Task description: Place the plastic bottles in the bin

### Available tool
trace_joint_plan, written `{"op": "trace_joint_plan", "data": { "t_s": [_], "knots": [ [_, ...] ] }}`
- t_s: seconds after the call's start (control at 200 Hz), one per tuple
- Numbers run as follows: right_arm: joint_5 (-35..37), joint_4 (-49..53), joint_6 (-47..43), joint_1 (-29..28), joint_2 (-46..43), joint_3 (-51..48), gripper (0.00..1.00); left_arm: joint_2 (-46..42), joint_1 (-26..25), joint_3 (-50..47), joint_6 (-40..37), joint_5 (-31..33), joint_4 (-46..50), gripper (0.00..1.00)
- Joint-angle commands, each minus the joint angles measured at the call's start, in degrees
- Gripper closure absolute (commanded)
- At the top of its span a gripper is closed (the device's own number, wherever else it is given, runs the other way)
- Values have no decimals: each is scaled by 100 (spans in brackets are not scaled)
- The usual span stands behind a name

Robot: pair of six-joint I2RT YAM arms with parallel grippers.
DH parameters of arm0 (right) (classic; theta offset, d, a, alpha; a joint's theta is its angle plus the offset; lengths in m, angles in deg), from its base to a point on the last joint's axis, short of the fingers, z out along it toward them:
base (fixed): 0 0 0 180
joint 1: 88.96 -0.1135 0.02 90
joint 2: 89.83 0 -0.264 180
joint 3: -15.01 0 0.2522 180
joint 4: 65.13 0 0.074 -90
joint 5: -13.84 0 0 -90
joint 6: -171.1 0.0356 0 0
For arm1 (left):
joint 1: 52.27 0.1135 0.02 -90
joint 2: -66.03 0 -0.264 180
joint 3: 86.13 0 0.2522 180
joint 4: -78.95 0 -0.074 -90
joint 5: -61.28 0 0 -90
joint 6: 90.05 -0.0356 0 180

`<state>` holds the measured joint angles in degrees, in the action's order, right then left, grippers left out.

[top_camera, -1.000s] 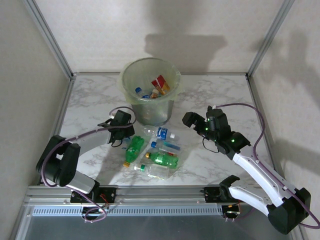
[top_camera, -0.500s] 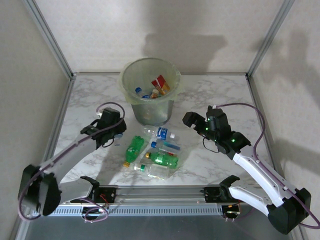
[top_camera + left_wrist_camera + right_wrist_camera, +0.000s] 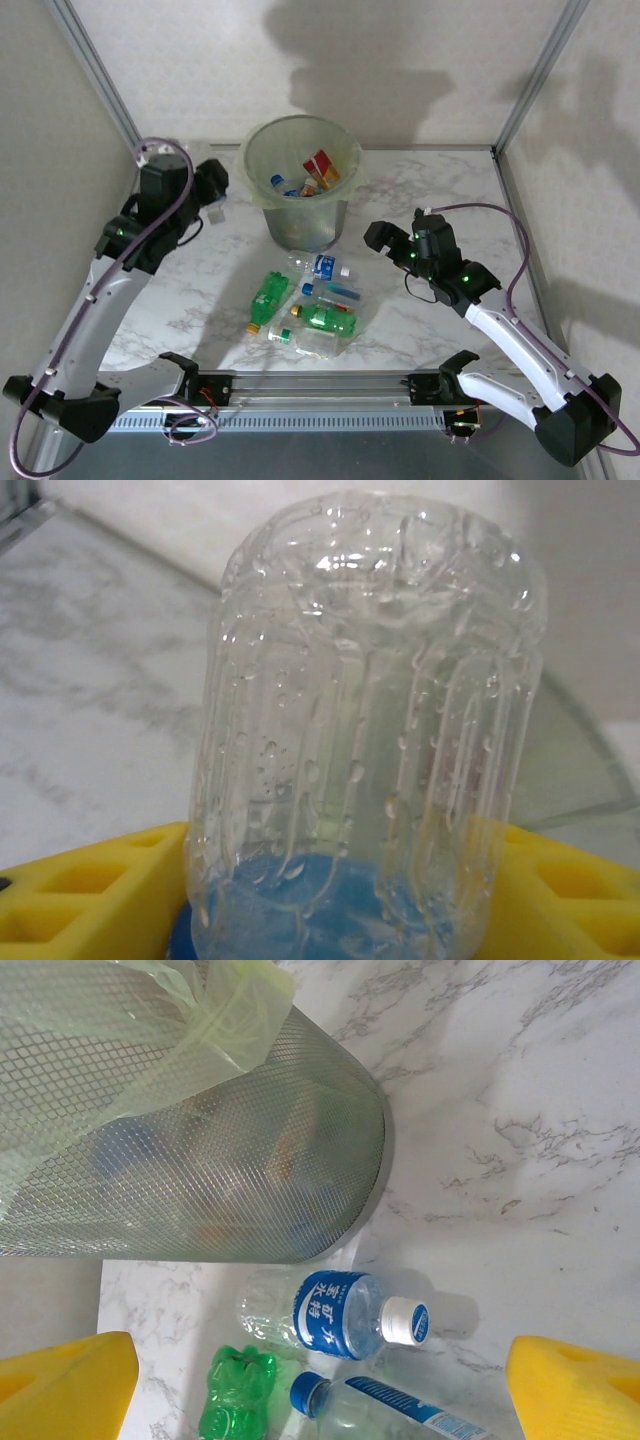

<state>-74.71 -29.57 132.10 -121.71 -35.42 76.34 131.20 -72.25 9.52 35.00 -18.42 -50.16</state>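
Left wrist: clear bottle (image 3: 365, 730) runs off the bottom edge, lower end unseen; pads (image 3: 80, 900) of my left jaws cropped too. Right wrist: bin (image 3: 200, 1140) rim cut off top-left, contents just blurs through the mesh; green bottle (image 3: 237, 1395) cropped at bottom.

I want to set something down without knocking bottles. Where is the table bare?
Bare table lies right of the bin, toward the far right corner, and left of the bottles. Crowded: the patch just in front of the bin, where the bottles lie.
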Motion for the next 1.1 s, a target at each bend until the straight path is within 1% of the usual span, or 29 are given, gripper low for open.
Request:
{"op": "trace_joint_plan", "data": {
  "t_s": [0.0,0.14,0.29,0.456,0.756,0.796,0.896,1.096],
  "knots": [
    [22,-82,-3,32,-166,-1,5,488,19,732,214,-646,-162,37],
    [34,-94,42,32,-235,-42,5,1275,-216,1454,634,-1394,-686,36],
    [52,-50,61,24,-289,-40,5,1995,-551,1761,993,-1637,-1200,37],
    [85,-47,93,23,-409,-157,5,2638,-782,2086,1113,-1681,-1346,38],
    [66,-116,146,22,-448,-248,5,3354,-884,2398,1344,-1561,-1397,38],
    [66,-107,141,22,-453,-248,6,3433,-884,2426,1385,-1541,-1408,37],
    [83,-67,149,22,-479,-247,5,3619,-893,2530,1434,-1514,-1427,29],
    [134,26,146,16,-550,-214,6,3982,-893,2824,1454,-1617,-1478,21]
  ]
}}
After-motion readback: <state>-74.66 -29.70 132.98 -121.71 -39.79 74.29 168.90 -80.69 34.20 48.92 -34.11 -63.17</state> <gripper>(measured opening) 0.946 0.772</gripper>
